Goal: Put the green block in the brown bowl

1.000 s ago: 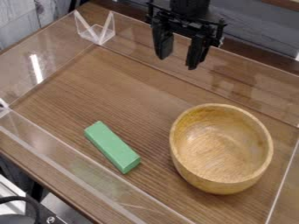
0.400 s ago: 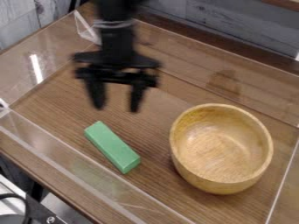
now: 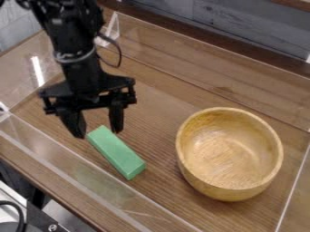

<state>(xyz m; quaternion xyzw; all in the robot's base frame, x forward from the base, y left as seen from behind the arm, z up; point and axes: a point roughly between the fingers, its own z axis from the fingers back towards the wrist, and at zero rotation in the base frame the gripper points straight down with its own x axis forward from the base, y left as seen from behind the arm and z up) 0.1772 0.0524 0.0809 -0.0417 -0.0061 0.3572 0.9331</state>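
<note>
gripper (image 3: 94, 120) is black, pointing straight down, fingers (image 3: 119, 118) spread apart with a clear gap between them, nothing held. it hangs over the far end of the green block (image 3: 116, 151), fingertips down around that end; can't tell from this angle whether they touch the block or sit just above it. the block lies flat on the wooden table (image 3: 182, 91), long axis running diagonally from upper left to lower right, near the front-left part of the table, just inside the front edge. the brown bowl (image 3: 229, 152) sits upright toward the front-right corner, open side up, nothing inside it, wood grain visible on the inner wall. block and bowl are apart, with a strip of bare table between the block's near end and the bowl's left rim. the table is fenced by a clear acrylic wall (image 3: 36, 145) along the front and left edges, with glare streaks on it. a small clear triangular piece (image 3: 108, 29) stands near the back-left corner, partly hidden behind the arm. the arm (image 3: 67, 36) comes down from the top left of the view, black with cabling along it. green block is not in the bowl.
</note>
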